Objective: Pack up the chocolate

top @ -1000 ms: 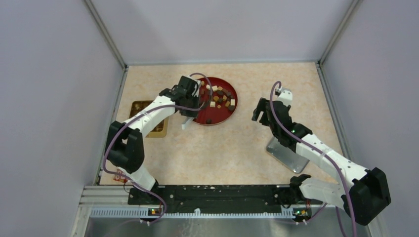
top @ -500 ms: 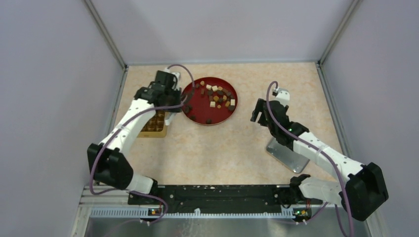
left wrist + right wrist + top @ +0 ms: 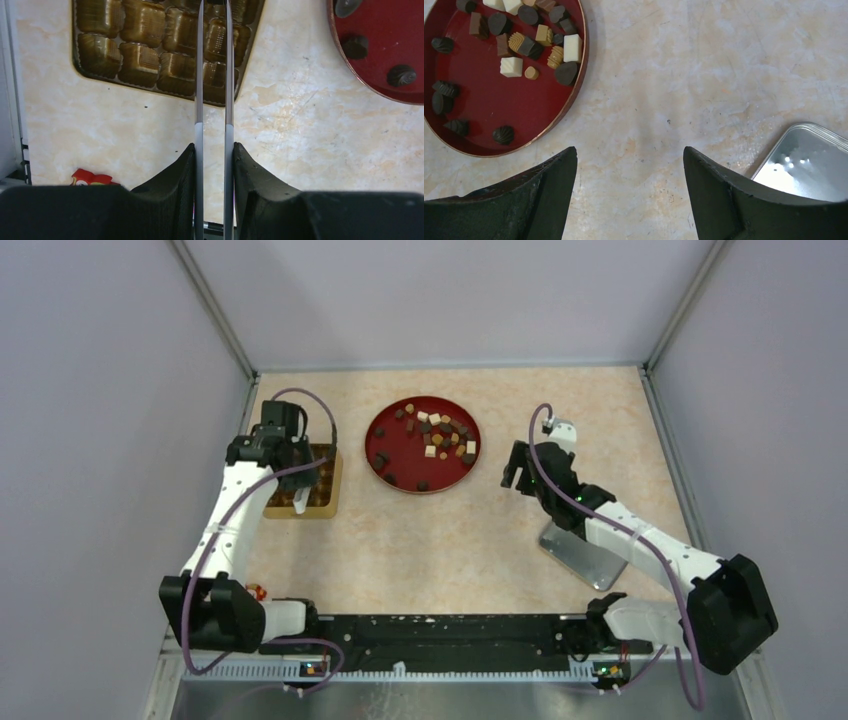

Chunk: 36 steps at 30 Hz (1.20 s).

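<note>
The chocolate [image 3: 440, 435], several small dark, tan and cream pieces, lies on a round red plate [image 3: 410, 465]. It also shows in the right wrist view [image 3: 524, 45] and, as a few dark pieces, in the left wrist view [image 3: 356, 46]. My left gripper [image 3: 288, 462] is shut on thin metal tweezers [image 3: 199, 75] and hangs over the gold-brown moulded tray [image 3: 135, 50] at the left [image 3: 318, 490]. The tweezer tips run out of the left wrist view, so I cannot tell if they hold a piece. My right gripper [image 3: 630, 150] is open and empty, above bare table right of the plate [image 3: 474, 115].
A silver tin piece [image 3: 580, 550] lies flat under the right arm, at the right in the right wrist view [image 3: 809, 160]. A small red object [image 3: 255, 592] sits by the left arm's base. Grey walls close the table on three sides.
My left arm has swung left from the red plate's left edge to above the moulded tray, carrying the tweezers. The right arm has hardly moved.
</note>
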Tool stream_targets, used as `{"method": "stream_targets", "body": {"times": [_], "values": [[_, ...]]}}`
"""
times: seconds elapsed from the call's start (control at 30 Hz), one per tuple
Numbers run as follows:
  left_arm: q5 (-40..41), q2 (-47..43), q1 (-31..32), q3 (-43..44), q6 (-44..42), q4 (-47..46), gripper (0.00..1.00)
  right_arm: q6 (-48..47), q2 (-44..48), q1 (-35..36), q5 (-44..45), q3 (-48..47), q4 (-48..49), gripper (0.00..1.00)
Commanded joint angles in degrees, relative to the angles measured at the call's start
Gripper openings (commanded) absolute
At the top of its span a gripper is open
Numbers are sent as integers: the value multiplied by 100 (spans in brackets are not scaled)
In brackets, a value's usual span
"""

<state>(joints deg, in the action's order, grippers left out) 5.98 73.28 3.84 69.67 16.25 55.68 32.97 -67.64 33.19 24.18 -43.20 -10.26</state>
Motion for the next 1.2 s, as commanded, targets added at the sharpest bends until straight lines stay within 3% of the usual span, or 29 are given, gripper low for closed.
{"method": "stream_targets", "body": {"times": [0.0, 0.33, 0.57, 0.67, 0.83, 1.0, 1.17], "values": [[399, -82, -99, 32, 220, -55, 0, -73, 2, -58, -54, -313, 209, 76], [444, -23, -233, -209, 146, -355, 3, 2, -50, -58, -95, -324, 192, 76], [377, 20, -235, -272, 84, -485, 37, 6, -49, -58, -94, -338, 175, 76], [353, -11, -242, -263, 72, -514, 45, 19, -41, -58, -107, -338, 163, 76], [365, -30, -236, -220, 47, -497, 44, 42, -40, -58, -115, -333, 147, 76], [179, -174, -237, 123, -101, -399, 21, 45, -39, -58, -121, -329, 147, 75], [-532, -322, -214, 443, -341, -496, 12, 69, -39, -58, -163, -321, 173, 75]]}}
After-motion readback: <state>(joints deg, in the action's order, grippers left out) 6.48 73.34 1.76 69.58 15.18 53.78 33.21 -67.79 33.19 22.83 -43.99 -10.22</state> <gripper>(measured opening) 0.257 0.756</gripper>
